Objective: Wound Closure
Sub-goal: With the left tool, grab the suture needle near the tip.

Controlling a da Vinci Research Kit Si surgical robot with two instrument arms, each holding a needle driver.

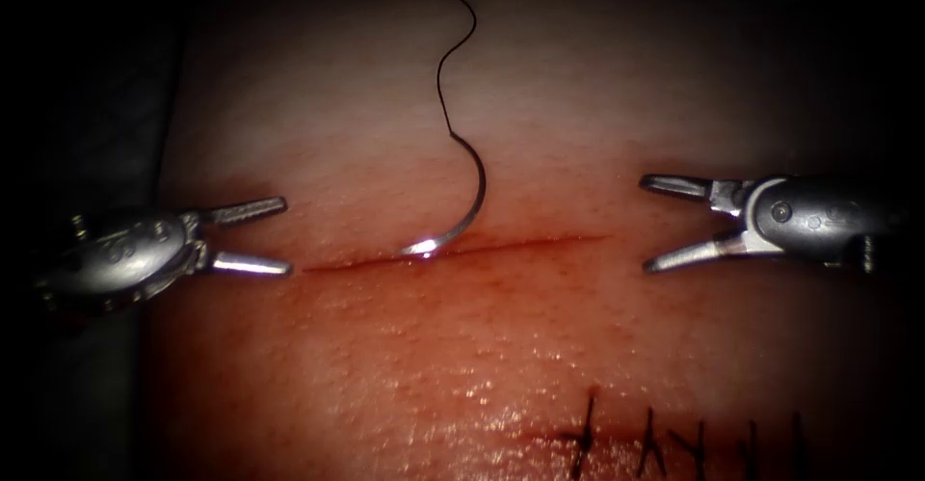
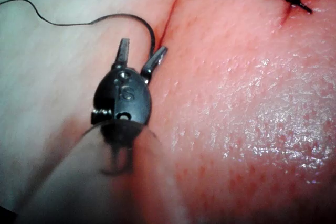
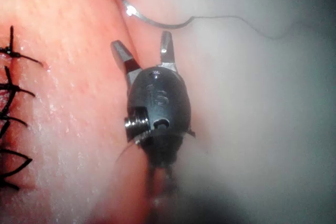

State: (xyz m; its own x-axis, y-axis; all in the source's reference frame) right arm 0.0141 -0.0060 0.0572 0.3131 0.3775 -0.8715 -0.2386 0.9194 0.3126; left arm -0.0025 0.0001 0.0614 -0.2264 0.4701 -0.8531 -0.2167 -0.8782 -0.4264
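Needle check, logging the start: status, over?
Left tool open, empty. Right tool open, empty. Needle loose on tissue above cut, thread trailing.

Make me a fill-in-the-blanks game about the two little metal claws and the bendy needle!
1. The jaws of the left tool and the right tool are both ____.
2. The needle is held by ____ tool.
3. The thread is joined to the ____.
4. The needle lies beside the ____ in the tissue.

Missing words: open; neither; needle; cut
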